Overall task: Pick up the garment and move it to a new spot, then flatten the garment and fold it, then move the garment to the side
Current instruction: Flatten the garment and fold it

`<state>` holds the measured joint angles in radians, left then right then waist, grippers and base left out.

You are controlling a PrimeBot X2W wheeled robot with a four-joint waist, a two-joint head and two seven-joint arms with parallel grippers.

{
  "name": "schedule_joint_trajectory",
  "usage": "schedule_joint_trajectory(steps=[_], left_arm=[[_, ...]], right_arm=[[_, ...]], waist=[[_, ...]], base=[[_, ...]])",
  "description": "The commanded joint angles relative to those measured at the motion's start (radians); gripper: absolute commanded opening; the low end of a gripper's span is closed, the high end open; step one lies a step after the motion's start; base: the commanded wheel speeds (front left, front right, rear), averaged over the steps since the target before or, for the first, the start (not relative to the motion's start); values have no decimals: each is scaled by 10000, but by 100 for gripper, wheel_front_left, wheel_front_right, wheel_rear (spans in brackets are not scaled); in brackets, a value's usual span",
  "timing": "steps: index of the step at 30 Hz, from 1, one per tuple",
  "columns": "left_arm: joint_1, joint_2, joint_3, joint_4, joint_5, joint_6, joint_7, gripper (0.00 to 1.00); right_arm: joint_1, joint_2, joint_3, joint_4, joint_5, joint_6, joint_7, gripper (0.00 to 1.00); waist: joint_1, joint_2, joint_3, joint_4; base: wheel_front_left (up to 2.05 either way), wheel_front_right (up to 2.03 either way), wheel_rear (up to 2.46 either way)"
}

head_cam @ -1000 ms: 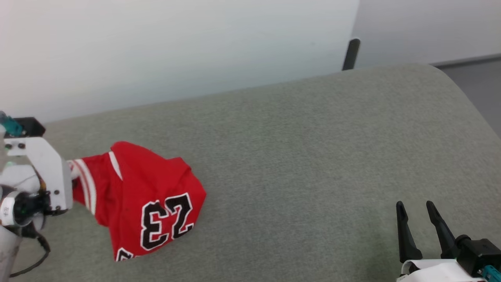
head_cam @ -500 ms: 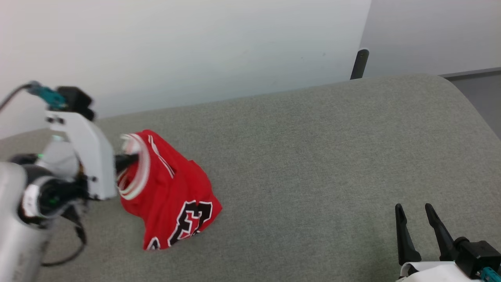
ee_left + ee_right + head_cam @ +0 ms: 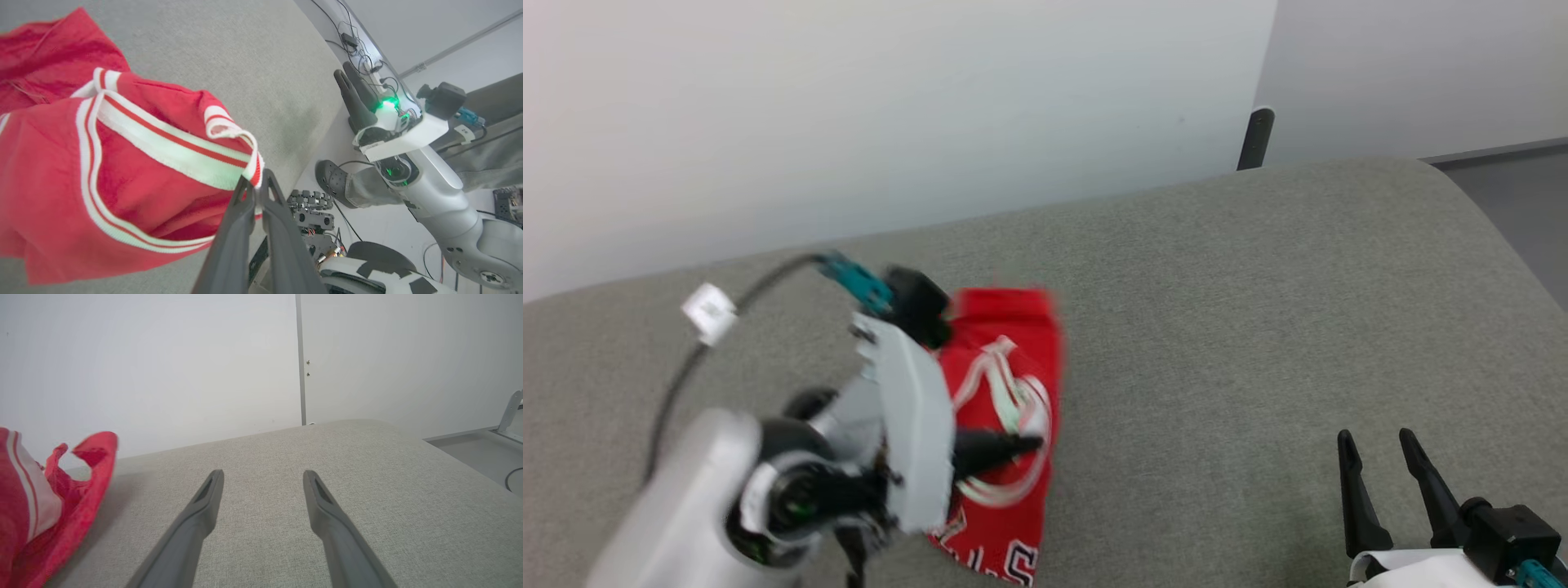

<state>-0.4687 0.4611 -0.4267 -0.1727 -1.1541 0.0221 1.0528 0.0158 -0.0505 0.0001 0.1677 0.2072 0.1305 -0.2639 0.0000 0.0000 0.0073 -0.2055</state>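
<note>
**Item 1. Garment** [image 3: 1005,384]: red jersey with red-and-white striped trim [image 3: 171,143]. It is bunched and hangs from the left gripper, with its bulk below and behind the fingertips. A strip of black-and-white print shows at the lowest fold. Whether that fold touches the table cannot be told, as the cloth is blurred.

**Item 2. Left gripper** [image 3: 255,183]: closed, pinching the striped trim at its edge. Judged a carrying hold: a pinch on the hem lets the rest of the cloth hang free for moving.

**Item 3. Right gripper** [image 3: 1374,439]: fingers spread wide, holding nothing, low over the table. The garment is off to its left, well apart. Judged to be parked clear of the carry, ready to help with flattening.

**Item 4. Table** [image 3: 1217,327]: covered in grey fabric. A broad stretch lies between the two grippers, likely the new spot.

**Status:** judged the first step, with the move under way. Flattening, folding and setting aside are not yet done.
</note>
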Motion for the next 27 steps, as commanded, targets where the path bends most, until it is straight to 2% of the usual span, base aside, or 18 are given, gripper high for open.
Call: schedule_joint_trajectory(steps=[1, 4, 8, 13, 20, 27], left_arm=[[167, -38, -102, -9, -56, -36, 65, 0], [371, -128, -357, -40, 8, -96, 82, 0], [437, 124, -345, -41, 187, -96, 93, 0], [374, 1007, -89, -46, 693, -129, 186, 0], [853, 2513, 509, -46, 1367, 513, 458, 0], [1737, 3577, 863, 532, 1781, 972, 463, 0]], right_arm=[[133, 3, 16, 11, 6, 5, -9, 100], [179, 3, 52, 11, 58, 5, -9, 100], [169, 5, 68, -5, 98, 5, -9, 100], [217, 4, 15, -6, 103, 5, -9, 100], [344, 5, -115, -47, 106, 5, -9, 100], [249, 4, -113, -15, 88, 5, -9, 100]], waist=[[0, 0, -25, -43], [0, 0, -34, -129], [0, 0, -18, -208], [0, 0, -15, -257], [0, 0, -3, -118], [0, 0, 78, 170]], base=[[0, 0, 0], [0, 0, 0], [0, 0, 0], [0, 0, 0], [0, 0, 0], [0, 0, 0]])
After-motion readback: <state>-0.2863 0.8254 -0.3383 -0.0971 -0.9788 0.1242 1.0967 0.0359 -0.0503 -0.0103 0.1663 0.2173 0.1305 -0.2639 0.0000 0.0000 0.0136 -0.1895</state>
